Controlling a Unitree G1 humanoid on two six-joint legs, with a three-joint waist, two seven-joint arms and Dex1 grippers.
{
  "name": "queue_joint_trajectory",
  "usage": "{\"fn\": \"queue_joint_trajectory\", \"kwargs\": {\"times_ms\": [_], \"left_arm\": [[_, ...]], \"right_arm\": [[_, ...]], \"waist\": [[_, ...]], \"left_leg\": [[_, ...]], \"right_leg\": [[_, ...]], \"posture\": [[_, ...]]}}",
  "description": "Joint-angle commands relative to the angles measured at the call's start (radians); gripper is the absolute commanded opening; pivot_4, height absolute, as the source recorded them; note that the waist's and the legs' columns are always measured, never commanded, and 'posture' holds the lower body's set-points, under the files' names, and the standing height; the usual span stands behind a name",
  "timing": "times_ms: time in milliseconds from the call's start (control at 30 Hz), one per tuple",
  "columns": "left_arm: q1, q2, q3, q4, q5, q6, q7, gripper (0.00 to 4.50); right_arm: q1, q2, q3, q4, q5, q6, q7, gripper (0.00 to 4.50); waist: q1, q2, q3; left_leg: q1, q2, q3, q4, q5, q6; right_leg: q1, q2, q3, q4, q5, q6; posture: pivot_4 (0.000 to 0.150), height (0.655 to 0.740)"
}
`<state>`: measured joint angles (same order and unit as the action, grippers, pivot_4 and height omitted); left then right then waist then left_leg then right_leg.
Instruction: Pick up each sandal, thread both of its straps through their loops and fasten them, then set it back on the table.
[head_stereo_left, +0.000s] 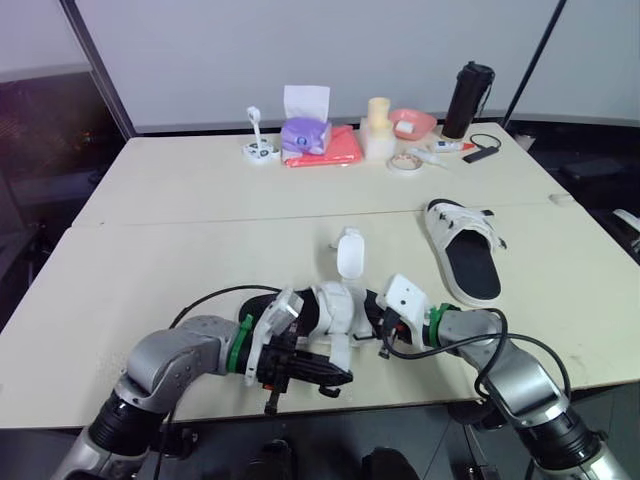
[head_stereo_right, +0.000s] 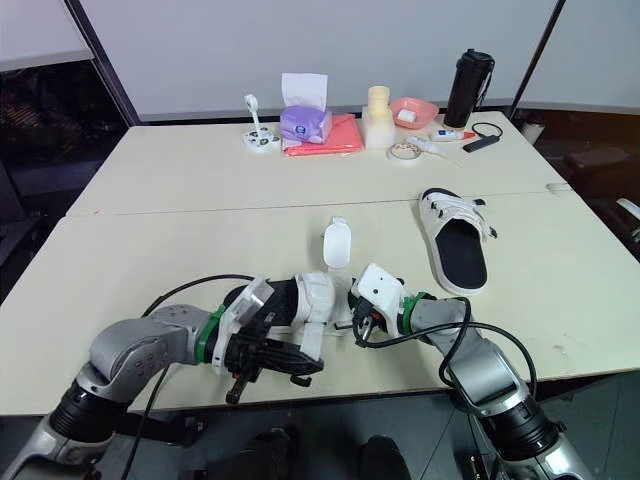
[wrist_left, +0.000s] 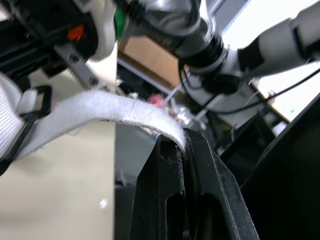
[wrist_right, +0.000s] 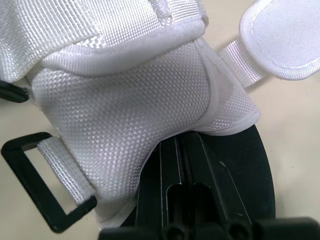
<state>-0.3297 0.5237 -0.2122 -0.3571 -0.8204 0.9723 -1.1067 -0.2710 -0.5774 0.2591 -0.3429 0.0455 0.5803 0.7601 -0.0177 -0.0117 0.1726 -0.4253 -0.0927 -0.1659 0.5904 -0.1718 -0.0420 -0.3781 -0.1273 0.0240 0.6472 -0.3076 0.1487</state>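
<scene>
Now, sandal (head_stereo_left: 335, 310) at near table (head_stereo_left: 200, 200) edge, between both grippers. Left gripper (wrist_left: 184, 145) fingers closed tight on white strap (wrist_left: 100, 107), probably to pull it through black loop (wrist_right: 47, 180). Right gripper (wrist_right: 177, 145) fingers pressed together at upper, steadying sandal. Second sandal (head_stereo_left: 465, 250) far right, waiting.

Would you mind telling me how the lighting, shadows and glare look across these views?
Left eye view: soft, even light on the table, a faint shadow beside the far sandal, no glare. Left wrist view: bright backdrop, the left gripper dark, pinching the strap. Right wrist view: held sandal evenly lit.
</scene>
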Motion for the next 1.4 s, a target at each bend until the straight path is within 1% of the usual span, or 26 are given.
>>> {"fn": "queue_joint_trajectory", "kwargs": {"times_ms": [33, 167, 267, 367, 500, 667, 900, 1000, 1100, 1233, 1267, 1333, 1400], "left_arm": [[-0.019, -0.011, 0.037, -0.072, -0.094, 0.026, 0.001, 0.05], [0.022, 0.018, 0.037, -0.070, -0.105, 0.037, -0.006, 0.05], [0.045, 0.018, 0.063, -0.087, -0.146, 0.049, 0.011, 0.05], [0.034, -0.004, 0.102, -0.083, -0.211, 0.068, 0.038, 0.05], [-0.011, -0.030, 0.121, -0.066, -0.234, 0.068, 0.075, 0.05], [-0.075, -0.081, 0.148, -0.013, -0.234, 0.052, 0.132, 0.05], [-0.142, -0.167, 0.148, 0.102, -0.155, 0.020, 0.237, 0.05], [-0.145, -0.185, 0.154, 0.141, -0.144, 0.033, 0.279, 0.05], [-0.137, -0.191, 0.167, 0.148, -0.163, 0.054, 0.298, 0.05], [-0.119, -0.217, 0.199, 0.172, -0.180, 0.082, 0.366, 0.05], [-0.115, -0.226, 0.209, 0.178, -0.188, 0.090, 0.382, 0.31], [-0.113, -0.247, 0.239, 0.195, -0.218, 0.112, 0.417, 0.97], [-0.112, -0.259, 0.254, 0.200, -0.226, 0.120, 0.441, 1.93]], "right_arm": [[0.002, 0.000, 0.026, 0.028, -0.003, 0.011, 0.007, 0.00], [0.002, 0.000, 0.027, 0.026, -0.002, 0.015, 0.010, 0.00], [0.004, -0.002, 0.029, 0.026, -0.002, 0.015, 0.014, 0.00], [-0.001, -0.003, 0.028, 0.033, -0.001, 0.014, 0.018, 0.00], [-0.007, -0.005, 0.027, 0.044, -0.002, 0.007, 0.023, 0.00], [-0.016, -0.001, 0.025, 0.053, -0.004, 0.003, 0.024, 0.00], [-0.019, 0.003, 0.027, 0.058, -0.005, -0.004, 0.019, 0.00], [-0.018, 0.003, 0.027, 0.060, -0.007, -0.006, 0.015, 0.00], [-0.016, 0.000, 0.028, 0.060, -0.007, -0.007, 0.013, 0.00], [-0.012, -0.003, 0.028, 0.059, -0.008, -0.009, 0.012, 0.00], [-0.012, -0.003, 0.029, 0.060, -0.008, -0.010, 0.012, 0.00], [-0.013, -0.003, 0.032, 0.062, -0.009, -0.013, 0.012, 0.00], [-0.015, -0.003, 0.034, 0.065, -0.010, -0.016, 0.013, 0.00]], "waist": [[0.000, 0.000, 0.000], [0.000, 0.000, 0.000], [0.001, 0.000, 0.000], [0.003, 0.000, 0.000], [0.005, 0.000, 0.000], [0.004, 0.000, 0.000], [0.007, -0.001, 0.000], [0.007, -0.001, 0.000], [0.007, -0.001, 0.000], [0.011, -0.001, 0.000], [0.011, -0.001, 0.000], [0.011, -0.001, 0.000], [0.010, -0.001, 0.000]], "left_leg": [[0.000, 0.000, 0.000, 0.000, 0.000, 0.000], [0.000, 0.000, 0.000, 0.000, 0.000, 0.000], [0.000, 0.000, 0.000, 0.000, 0.000, 0.000], [0.000, 0.000, 0.000, 0.000, 0.000, 0.000], [0.000, 0.000, 0.000, 0.000, 0.000, 0.000], [0.000, 0.000, 0.001, 0.000, 0.000, 0.000], [0.000, 0.000, 0.001, 0.001, 0.000, 0.000], [0.000, 0.000, 0.001, 0.001, 0.000, 0.000], [0.000, 0.000, 0.001, 0.001, 0.000, 0.000], [0.000, 0.000, 0.000, 0.002, 0.000, 0.000], [0.000, -0.001, 0.000, 0.002, 0.000, 0.000], [0.000, -0.001, 0.000, 0.002, 0.000, 0.000], [0.000, -0.001, 0.000, 0.002, 0.000, 0.000]], "right_leg": [[0.000, 0.000, 0.000, 0.000, 0.000, 0.000], [0.000, 0.000, 0.000, 0.000, -0.001, -0.001], [0.000, 0.000, 0.000, 0.000, -0.001, -0.002], [0.000, 0.000, 0.000, 0.000, -0.001, -0.002], [0.000, 0.000, 0.000, 0.000, -0.001, -0.002], [0.000, 0.000, 0.000, 0.000, -0.001, -0.002], [0.000, 0.000, 0.000, 0.000, -0.001, -0.002], [0.001, 0.000, 0.000, 0.000, -0.001, -0.002], [0.001, 0.000, 0.000, 0.000, 0.000, -0.001], [0.001, 0.000, 0.000, 0.000, 0.000, -0.001], [0.001, 0.000, 0.000, 0.000, 0.000, 0.000], [0.002, 0.000, 0.000, 0.000, 0.000, 0.000], [0.002, 0.000, 0.000, 0.000, 0.000, 0.000]], "posture": [[0.150, 0.7400], [0.150, 0.7400], [0.150, 0.7400], [0.150, 0.7400], [0.150, 0.7400], [0.150, 0.7400], [0.150, 0.7400], [0.150, 0.7400], [0.150, 0.7400], [0.150, 0.7400], [0.150, 0.7400], [0.150, 0.7400], [0.150, 0.7400]]}}
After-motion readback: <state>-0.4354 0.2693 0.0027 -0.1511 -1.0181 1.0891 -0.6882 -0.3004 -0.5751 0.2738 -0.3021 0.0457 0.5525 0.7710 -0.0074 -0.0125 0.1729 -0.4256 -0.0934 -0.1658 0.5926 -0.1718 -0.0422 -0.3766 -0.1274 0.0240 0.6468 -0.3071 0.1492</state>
